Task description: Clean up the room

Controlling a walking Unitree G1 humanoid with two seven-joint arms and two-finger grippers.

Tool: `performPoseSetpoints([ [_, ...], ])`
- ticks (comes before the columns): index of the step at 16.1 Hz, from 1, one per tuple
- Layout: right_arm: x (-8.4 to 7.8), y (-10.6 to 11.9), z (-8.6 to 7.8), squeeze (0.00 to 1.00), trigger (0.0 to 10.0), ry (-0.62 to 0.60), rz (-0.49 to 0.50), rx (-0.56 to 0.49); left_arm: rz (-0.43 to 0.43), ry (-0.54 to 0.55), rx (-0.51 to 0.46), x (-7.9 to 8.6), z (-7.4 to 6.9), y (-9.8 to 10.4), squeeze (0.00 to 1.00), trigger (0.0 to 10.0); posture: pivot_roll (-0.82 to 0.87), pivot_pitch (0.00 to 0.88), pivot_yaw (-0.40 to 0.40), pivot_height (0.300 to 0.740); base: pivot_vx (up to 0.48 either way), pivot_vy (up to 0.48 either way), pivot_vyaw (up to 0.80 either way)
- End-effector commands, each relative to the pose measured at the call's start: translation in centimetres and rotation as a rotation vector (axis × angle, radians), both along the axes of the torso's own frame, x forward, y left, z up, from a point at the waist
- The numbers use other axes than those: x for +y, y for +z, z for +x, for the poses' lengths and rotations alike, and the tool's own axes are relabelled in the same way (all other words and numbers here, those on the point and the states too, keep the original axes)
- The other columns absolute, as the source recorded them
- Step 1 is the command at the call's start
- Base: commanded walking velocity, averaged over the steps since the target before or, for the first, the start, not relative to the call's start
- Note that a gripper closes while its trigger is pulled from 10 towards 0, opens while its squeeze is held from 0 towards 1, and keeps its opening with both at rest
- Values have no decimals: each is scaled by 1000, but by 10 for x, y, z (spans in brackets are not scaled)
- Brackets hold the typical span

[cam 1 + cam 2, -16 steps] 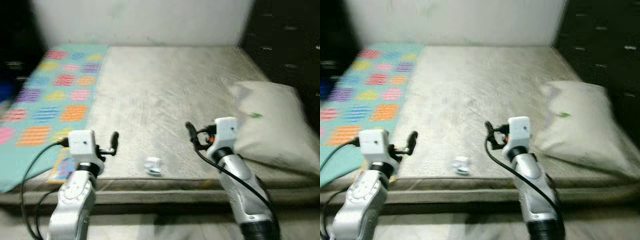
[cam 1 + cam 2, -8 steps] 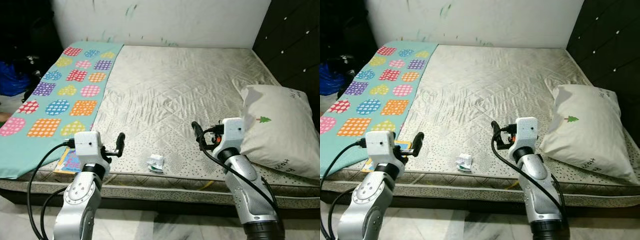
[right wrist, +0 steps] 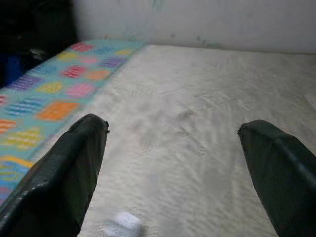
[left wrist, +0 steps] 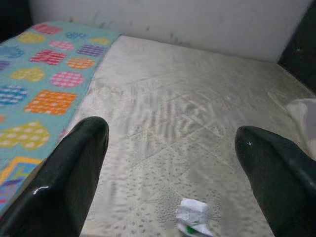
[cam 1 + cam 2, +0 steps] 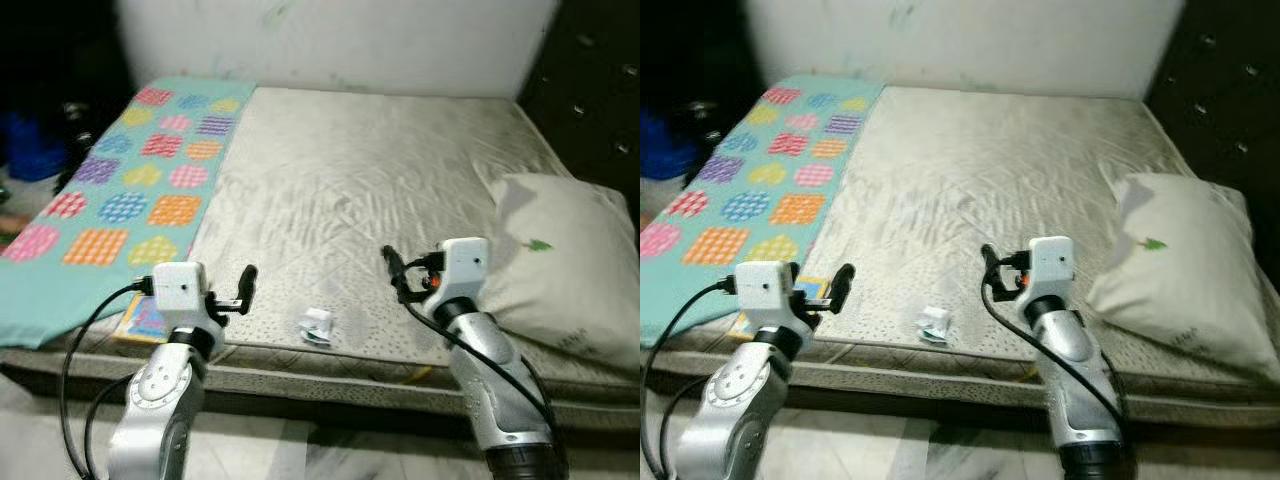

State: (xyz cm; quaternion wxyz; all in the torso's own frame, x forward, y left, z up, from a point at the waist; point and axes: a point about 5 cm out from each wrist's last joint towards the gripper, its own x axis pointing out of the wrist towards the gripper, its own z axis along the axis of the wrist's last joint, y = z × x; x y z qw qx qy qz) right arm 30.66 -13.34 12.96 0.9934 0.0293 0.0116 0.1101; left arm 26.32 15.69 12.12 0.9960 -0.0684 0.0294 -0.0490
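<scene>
A small crumpled white wrapper (image 5: 317,327) with a green spot lies on the bare grey mattress (image 5: 350,190) near its front edge; it appears again as the wrapper (image 4: 192,217) in the left wrist view. My left gripper (image 5: 247,281) hovers over the front edge to the wrapper's left, open and empty, its fingers (image 4: 79,163) wide apart. To the wrapper's right my right gripper (image 5: 390,264) hangs open, holding nothing. A white pillow (image 5: 565,260) with a small green tree print lies at the right side of the bed.
A teal blanket (image 5: 120,200) with coloured patches covers the bed's left strip. A colourful flat booklet (image 5: 143,318) sticks out at its front corner. A dark headboard (image 5: 590,90) runs along the right, a white wall (image 5: 330,40) behind. Pale floor lies below the bed.
The camera has shifted a little and the picture is slightly blurred. Both arms keep the same pose, and the wrapper, pillow and blanket lie as before.
</scene>
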Motion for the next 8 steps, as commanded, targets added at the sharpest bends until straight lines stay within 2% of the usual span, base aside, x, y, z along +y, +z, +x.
performPoseSetpoints([
  [1,-7,1,-1,0,10000,-20,-5,-3,-4,-15,-16,-3,0,3,0,10000,-13,65,-39,740,0,0,0],
  [8,-10,1,0,0,10000,-42,1,-1,-10,-31,-23,-4,0,4,0,10000,-13,71,-42,740,280,0,0],
])
